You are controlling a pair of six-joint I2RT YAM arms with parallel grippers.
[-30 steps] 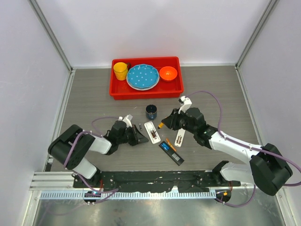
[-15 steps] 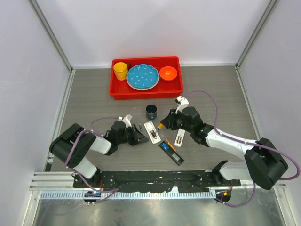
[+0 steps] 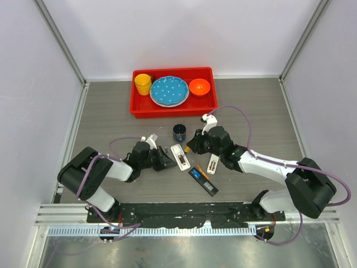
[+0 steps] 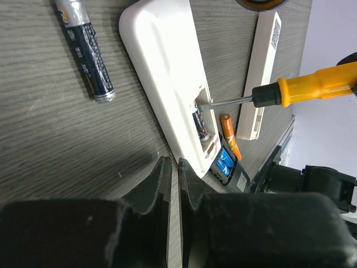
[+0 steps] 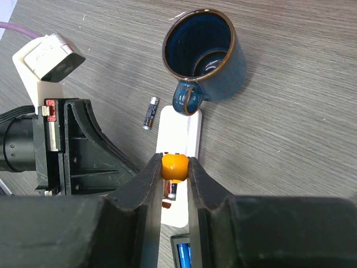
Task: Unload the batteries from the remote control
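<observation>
The white remote control (image 4: 165, 78) lies back up with its compartment open; one dark battery (image 4: 201, 125) sits inside. A loose dark battery (image 4: 86, 47) lies on the table beside it, and an orange one (image 4: 230, 137) lies by the white cover (image 4: 261, 72). My right gripper (image 5: 174, 162) is shut on the orange handle of a screwdriver (image 4: 312, 86), whose tip reaches into the compartment. My left gripper (image 4: 172, 163) is shut and empty, its fingers against the remote's near end. From above, the remote (image 3: 179, 156) lies between both grippers.
A black remote (image 3: 203, 181) with blue cells lies open just in front of the white one. A dark blue mug (image 5: 203, 53) stands at the remote's far end. A red tray (image 3: 173, 106) with a yellow cup, blue plate and orange bowl sits at the back.
My right arm has slid left toward the white remote, bringing the screwdriver over its compartment. The left gripper has stayed at the remote's end.
</observation>
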